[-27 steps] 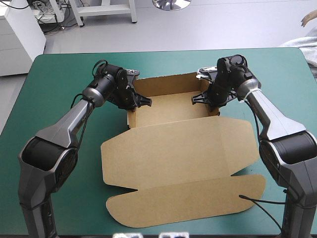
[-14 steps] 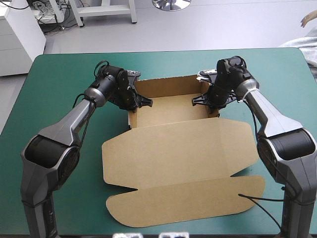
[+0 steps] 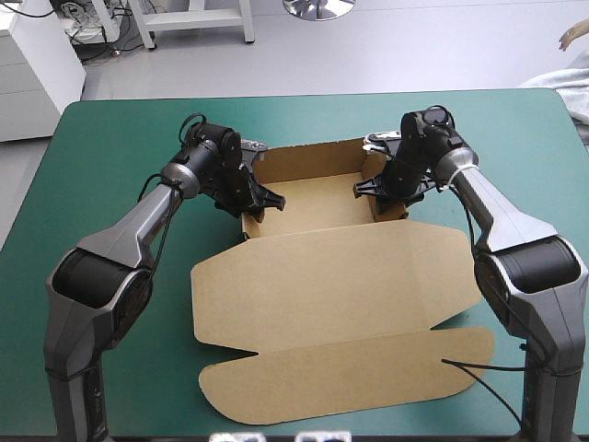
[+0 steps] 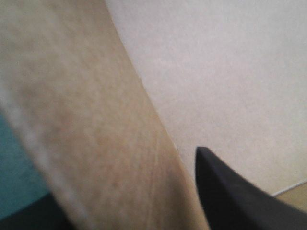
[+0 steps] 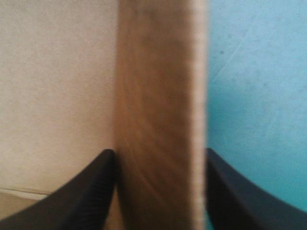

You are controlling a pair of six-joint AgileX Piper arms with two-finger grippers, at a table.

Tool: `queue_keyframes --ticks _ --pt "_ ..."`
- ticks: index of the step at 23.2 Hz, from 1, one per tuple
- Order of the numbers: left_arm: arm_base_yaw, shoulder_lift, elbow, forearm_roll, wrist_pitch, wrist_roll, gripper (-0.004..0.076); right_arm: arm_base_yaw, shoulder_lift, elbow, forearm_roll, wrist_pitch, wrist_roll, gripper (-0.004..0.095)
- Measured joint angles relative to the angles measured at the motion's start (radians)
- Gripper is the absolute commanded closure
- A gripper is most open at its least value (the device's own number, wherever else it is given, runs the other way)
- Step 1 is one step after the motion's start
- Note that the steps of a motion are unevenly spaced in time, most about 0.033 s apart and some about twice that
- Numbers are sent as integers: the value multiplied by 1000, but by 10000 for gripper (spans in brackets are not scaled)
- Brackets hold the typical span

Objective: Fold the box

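Box: the brown box (image 3: pixel 331 276) lies in the middle of the counter (image 3: pixel 110 147), partly formed, an open tray with its lid spread flat.
Tray: the tray (image 3: pixel 317 204) sits at 12 o'clock of the sheet, toward the counter's far edge; its far wall and both side walls are raised.
Lid: the lid (image 3: pixel 336 272) lies flat on the teal-green cover (image 3: pixel 83 212) at 6 o'clock of the tray. A long rounded flap (image 3: pixel 350 368) reaches on toward the near edge.
Left pincer: the left pincer (image 3: pixel 260 198) is at the tray's 9 o'clock wall. In the left wrist view the board wall (image 4: pixel 96 134) runs between its black fingers (image 4: pixel 225 191), which are opening and letting go of it. The tray's pale floor is on one side of the wall and the cover on the other.
Right pincer: the right pincer (image 3: pixel 368 187) is at the tray's 3 o'clock wall. In the right wrist view the wall (image 5: pixel 158 96) stands edge-on between the two fingers (image 5: pixel 81 191), which are opening to let it go. One finger is inside the tray and the other is outside, over the cover.
Arms: both reach in from the near corners, and the pincers face each other across the tray at 9 and 3 o'clock.
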Motion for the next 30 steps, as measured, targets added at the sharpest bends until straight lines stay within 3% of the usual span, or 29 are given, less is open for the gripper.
queue_keyframes --ticks 2,6,11,15,17,21,23,30 --pt "5 4 -15 0 12 9 56 0 1 -2 23 -2 0 28" --pt "17 4 -47 -12 23 12 57 1 -1 -2 32 4 0 26" --pt "17 -13 -106 -34 24 13 57 -7 -41 -8 -48 -1 0 26" --pt "17 -64 -118 -47 27 14 96 -8 -87 -43 -31 0 -4 30" --pt "17 -114 -118 -37 29 16 209 -8 -118 -47 -17 1 -27 55" --pt "18 -269 -118 -21 36 85 595 -8 -208 -48 16 6 -103 75" --pt "17 -341 -117 -21 38 137 717 -8 -244 -50 18 6 -128 75" --pt "13 -651 -10 5 38 249 731 -8 -287 -50 10 11 -156 75"
